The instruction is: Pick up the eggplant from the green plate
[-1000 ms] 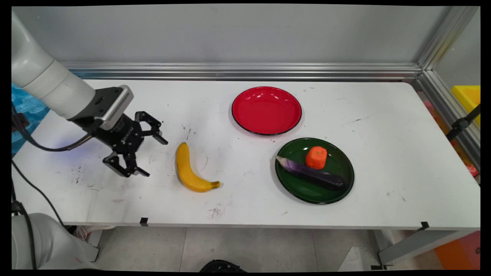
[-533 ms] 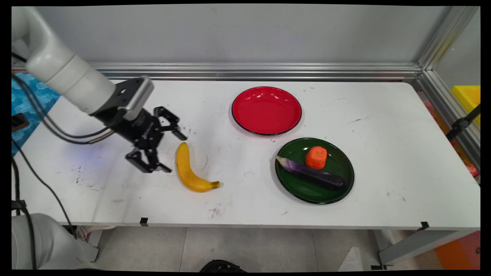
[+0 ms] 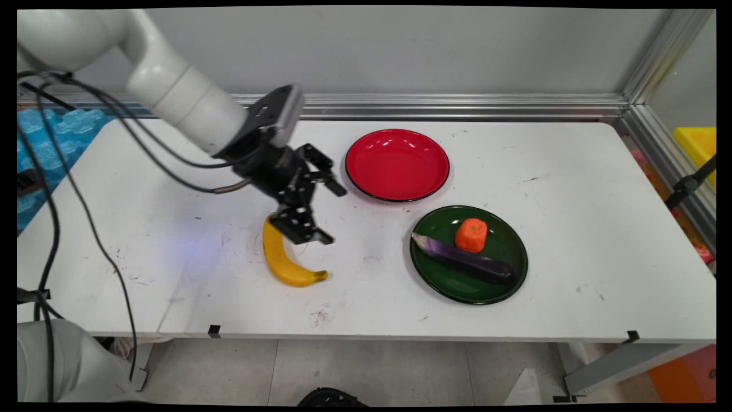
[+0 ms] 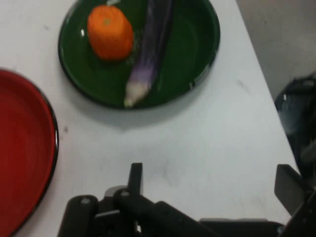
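White table before a grey wall: we see the gripper spread wide and holding nothing, above the upper end of a curved yellow banana. Rightward lie a red plate and a green plate — bearing a purple eggplant and an orange carrot stub.

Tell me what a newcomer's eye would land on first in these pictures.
The black gripper hangs open above the table's middle, just beyond the yellow banana. To its right sit an empty red plate and, nearer the front, a green plate holding an orange carrot piece and a purple eggplant.
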Robot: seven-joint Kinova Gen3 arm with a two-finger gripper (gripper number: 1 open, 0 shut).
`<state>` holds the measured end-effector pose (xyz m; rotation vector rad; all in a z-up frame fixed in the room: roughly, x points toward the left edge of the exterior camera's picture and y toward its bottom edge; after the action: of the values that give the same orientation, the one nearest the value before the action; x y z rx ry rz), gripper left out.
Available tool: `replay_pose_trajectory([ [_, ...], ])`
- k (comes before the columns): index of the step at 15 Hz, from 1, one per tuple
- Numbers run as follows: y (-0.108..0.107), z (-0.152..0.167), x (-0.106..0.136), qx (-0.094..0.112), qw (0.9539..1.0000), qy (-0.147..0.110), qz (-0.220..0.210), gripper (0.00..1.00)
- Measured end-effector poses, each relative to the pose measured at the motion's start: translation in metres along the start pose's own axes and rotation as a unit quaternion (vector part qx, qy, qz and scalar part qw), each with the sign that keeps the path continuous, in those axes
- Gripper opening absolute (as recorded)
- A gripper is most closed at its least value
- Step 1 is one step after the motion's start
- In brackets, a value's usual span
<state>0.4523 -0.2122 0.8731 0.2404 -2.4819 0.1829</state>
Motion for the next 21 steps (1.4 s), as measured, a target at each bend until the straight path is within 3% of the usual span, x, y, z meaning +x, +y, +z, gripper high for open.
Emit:
replay_pose_trajectory([
  [7, -0.025, 0.068, 0.052, -0.006, 0.9990, 0.032, -0.030, 1.00],
  [21, -0.041, 0.177, 0.076, -0.003, 0.9992, 0.000, -0.040, 1.00],
])
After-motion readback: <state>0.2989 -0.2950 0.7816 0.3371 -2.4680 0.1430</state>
